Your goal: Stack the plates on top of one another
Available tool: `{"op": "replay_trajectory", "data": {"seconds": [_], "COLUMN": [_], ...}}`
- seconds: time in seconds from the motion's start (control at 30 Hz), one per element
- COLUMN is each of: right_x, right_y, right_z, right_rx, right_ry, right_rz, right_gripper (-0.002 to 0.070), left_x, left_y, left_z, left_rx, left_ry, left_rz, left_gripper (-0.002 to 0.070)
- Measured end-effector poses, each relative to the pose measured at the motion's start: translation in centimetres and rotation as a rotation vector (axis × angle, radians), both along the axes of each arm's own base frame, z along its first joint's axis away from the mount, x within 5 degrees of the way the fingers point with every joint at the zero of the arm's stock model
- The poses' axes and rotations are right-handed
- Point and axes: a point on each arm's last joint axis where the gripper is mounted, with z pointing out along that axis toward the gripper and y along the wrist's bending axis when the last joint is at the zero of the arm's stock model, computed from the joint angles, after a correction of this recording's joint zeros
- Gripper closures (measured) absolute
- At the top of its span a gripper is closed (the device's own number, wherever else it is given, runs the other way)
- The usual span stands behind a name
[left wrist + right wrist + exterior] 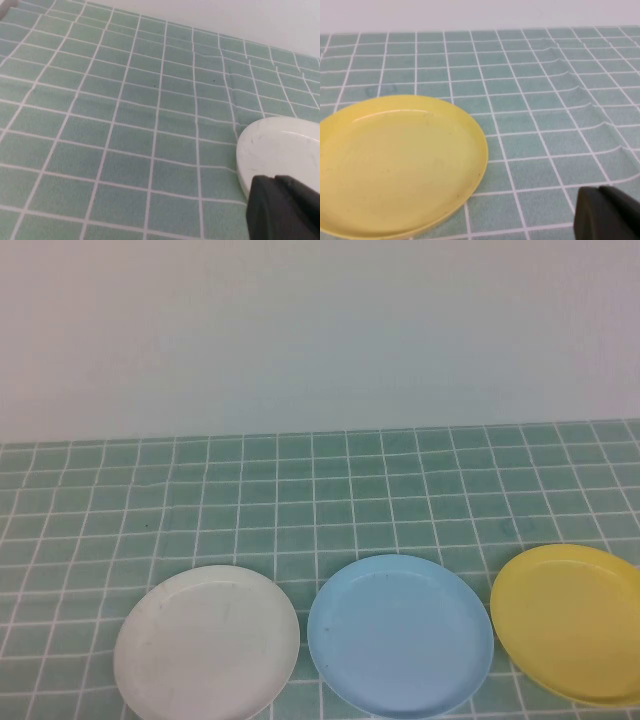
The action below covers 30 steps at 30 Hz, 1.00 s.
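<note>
Green tiled cloth point(300, 510), white plate point(207, 643), blue plate point(400, 635), yellow plate point(570, 620) cropped, left gripper point(285, 207) & right gripper point(607, 215) mostly cropped, jaw state unclear.

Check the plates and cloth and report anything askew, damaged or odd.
Nothing damaged or spilled. White plate, light blue plate and yellow plate lie flat, apart, unstacked. The checked cloth is rippled beside the yellow plate. Left gripper and right gripper hover nearby.
</note>
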Motion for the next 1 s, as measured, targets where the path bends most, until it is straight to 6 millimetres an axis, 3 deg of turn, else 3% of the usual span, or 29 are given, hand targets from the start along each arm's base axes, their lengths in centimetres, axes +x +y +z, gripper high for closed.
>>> {"op": "replay_trajectory", "data": {"seconds": [0.07,0.73,0.9,1.0], "right_x": [0.00,0.00,0.00,0.00], "right_y": [0.00,0.00,0.00,0.00], "right_z": [0.00,0.00,0.00,0.00], "right_rx": [0.000,0.000,0.000,0.000], "right_ry": [0.000,0.000,0.000,0.000], "right_rz": [0.000,0.000,0.000,0.000], "right_gripper": [0.0678,0.0678,0.0678,0.0678], "left_x": [-0.03,-0.03,0.04,0.16], "left_y": [-0.02,-0.02,0.27,-0.10], "left_z": [-0.77,-0.77,-0.52,0.00], "left_rx": [0.000,0.000,0.109,-0.015], "left_ry": [-0.009,-0.009,-0.039,-0.097], "left_rz": [-0.003,-0.003,-0.001,-0.009], "left_gripper": [0.0675,0.0675,0.0675,0.0675]}}
